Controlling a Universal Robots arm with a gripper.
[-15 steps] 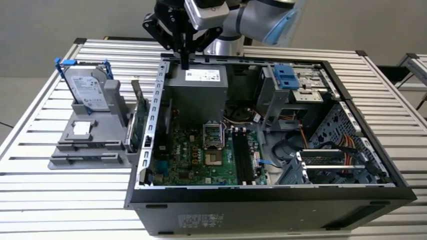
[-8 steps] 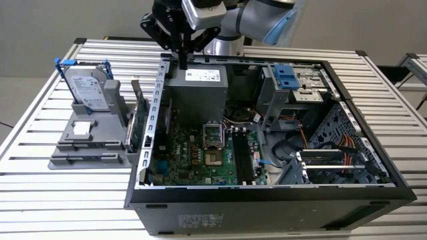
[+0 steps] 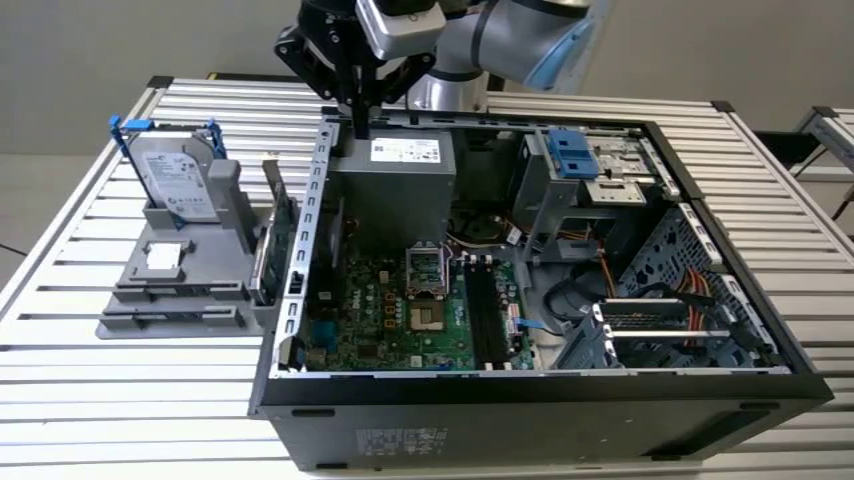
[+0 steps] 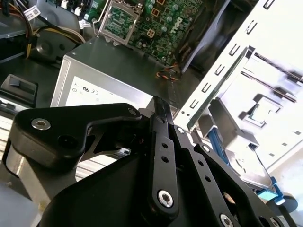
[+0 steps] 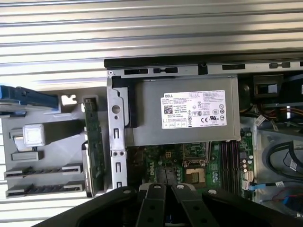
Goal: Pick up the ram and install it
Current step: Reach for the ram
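Evidently early: we find the black two-fingered gripper [image 3: 359,130], fingers together, over the grey metal power-supply box [image 3: 394,185]; near it, black memory slots [image 3: 487,315] sit unfilled.

A big table [image 3: 80,400] made of long shiny metal slats (with black caps [image 3: 722,105] on its far corners) stands on a plain gray floor [image 3: 80,60], and a bit of another slatted table [image 3: 834,135] peeks in at the exterior view's right.

Exterior view high over case [image 3: 534,425]; both wrist views near power supply [image 5: 184,116].
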